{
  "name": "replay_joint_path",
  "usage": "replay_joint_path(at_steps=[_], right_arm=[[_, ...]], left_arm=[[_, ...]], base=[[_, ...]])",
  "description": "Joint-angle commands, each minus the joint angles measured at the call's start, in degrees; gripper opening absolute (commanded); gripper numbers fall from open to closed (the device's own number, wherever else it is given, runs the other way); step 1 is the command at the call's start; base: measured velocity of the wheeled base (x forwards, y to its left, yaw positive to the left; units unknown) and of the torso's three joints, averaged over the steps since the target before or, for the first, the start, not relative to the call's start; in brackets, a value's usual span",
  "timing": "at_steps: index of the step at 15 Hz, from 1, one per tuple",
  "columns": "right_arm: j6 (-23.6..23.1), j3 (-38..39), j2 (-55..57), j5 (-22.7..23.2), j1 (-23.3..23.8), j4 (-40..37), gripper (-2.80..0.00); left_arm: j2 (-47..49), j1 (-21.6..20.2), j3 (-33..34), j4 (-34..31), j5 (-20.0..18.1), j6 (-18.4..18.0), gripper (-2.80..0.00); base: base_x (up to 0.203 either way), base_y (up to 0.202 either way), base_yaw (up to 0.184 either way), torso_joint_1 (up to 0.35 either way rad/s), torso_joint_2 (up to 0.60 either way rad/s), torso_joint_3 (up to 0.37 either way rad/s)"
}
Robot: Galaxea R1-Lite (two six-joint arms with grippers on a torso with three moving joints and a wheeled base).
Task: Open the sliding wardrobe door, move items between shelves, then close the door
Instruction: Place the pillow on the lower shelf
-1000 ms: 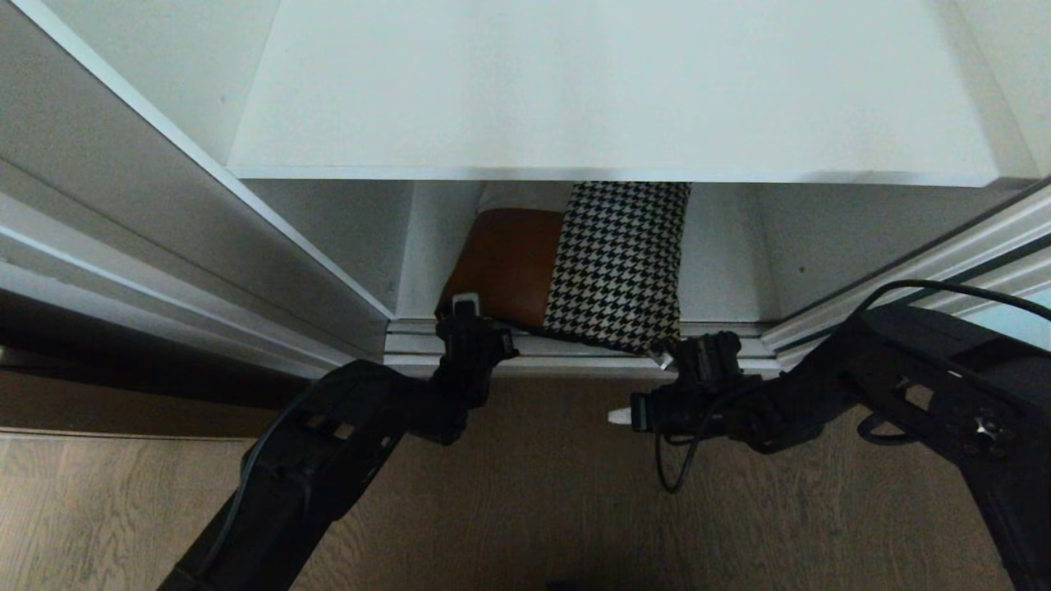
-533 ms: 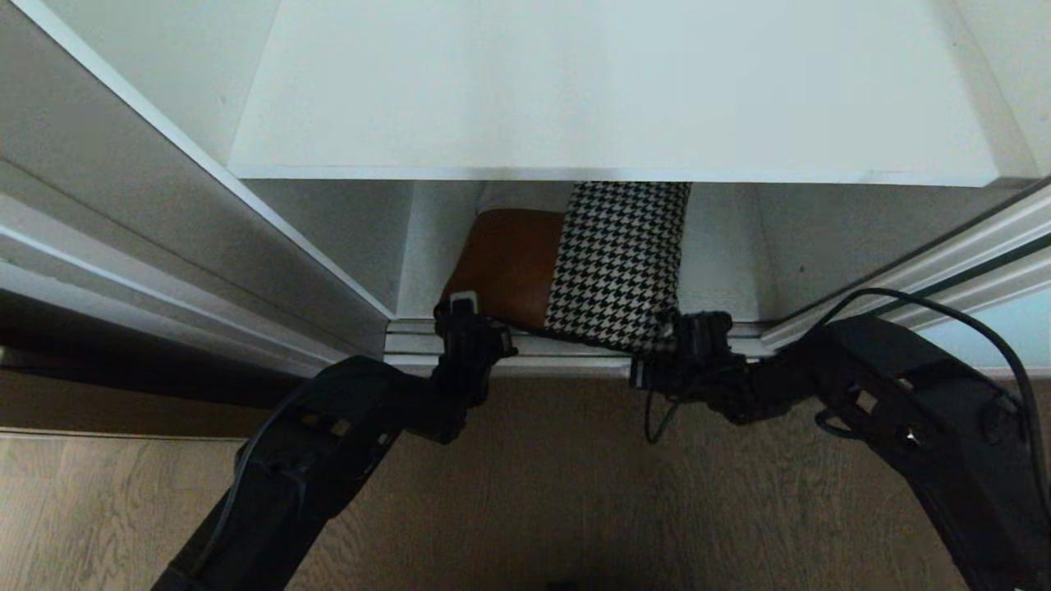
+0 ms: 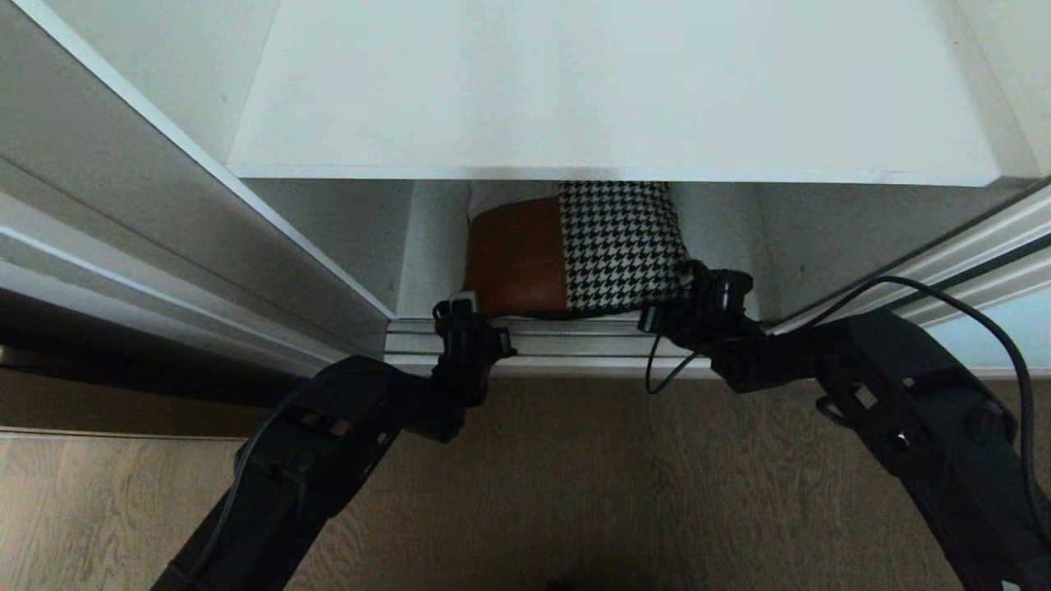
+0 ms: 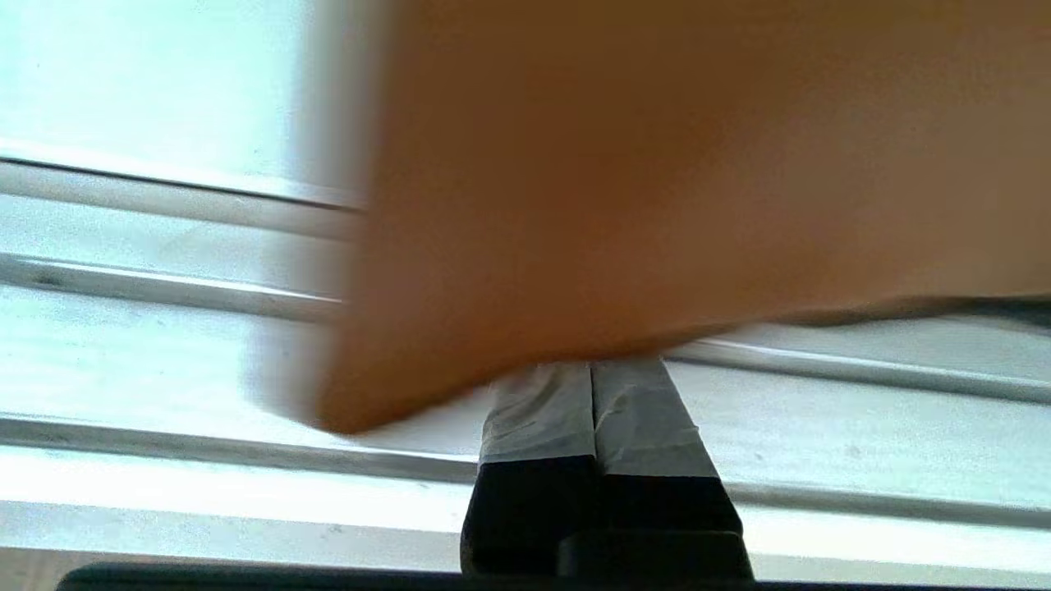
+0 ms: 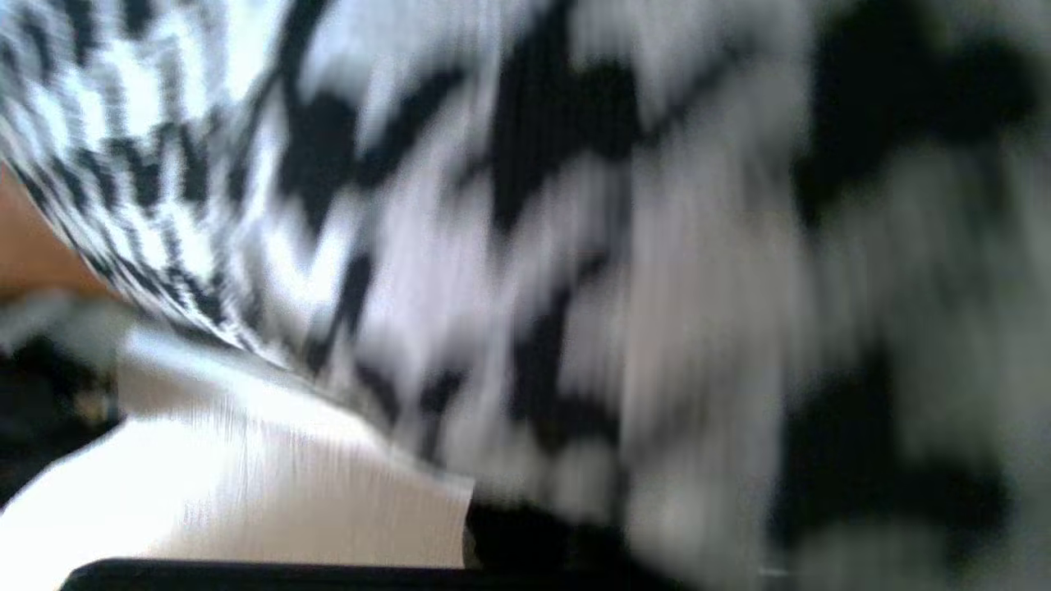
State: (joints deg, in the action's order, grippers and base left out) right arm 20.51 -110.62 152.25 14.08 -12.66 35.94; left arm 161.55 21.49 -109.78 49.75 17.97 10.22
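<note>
Closed left gripper (image 3: pixel 465 305) at cushion's (image 3: pixel 575 250) seven o'clock, closed right gripper (image 3: pixel 694 275) at four (far end hidden under shelf (image 3: pixel 608 90)).

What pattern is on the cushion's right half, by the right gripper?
Black-and-white houndstooth on the rectangular cushion, clearest in the head view.

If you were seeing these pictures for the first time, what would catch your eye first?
The cushion, rust-brown beside black-and-white houndstooth, stands out in the low white compartment under the bare shelf. Two black arms reach in from the wooden floor: the left gripper, shut, at its brown corner, and the right gripper, shut, against its houndstooth side.
</note>
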Motion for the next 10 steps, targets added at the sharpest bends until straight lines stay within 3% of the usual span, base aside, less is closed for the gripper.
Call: replay_joint_path(at_steps=[1, 7, 10], right_arm=[[1.4, 1.0, -2.3, -0.2, 0.7, 2.0, -2.80], [2.3, 14.4, -4.7, -0.3, -0.5, 2.2, -2.80], [2.4, 17.4, -6.7, 0.1, -1.0, 2.4, -2.80]], left_arm=[[0.2, -0.6, -0.7, 0.0, 0.1, 0.1, -2.80], [-0.4, -2.3, -1.1, -1.4, 0.1, 0.1, -2.80], [-0.6, -2.2, -1.1, -1.0, 0.4, 0.2, -2.80]], base=[[0.000, 0.000, 0.000, 0.000, 0.00, 0.000], [0.000, 0.000, 0.000, 0.000, 0.00, 0.000], [0.000, 0.000, 0.000, 0.000, 0.00, 0.000]])
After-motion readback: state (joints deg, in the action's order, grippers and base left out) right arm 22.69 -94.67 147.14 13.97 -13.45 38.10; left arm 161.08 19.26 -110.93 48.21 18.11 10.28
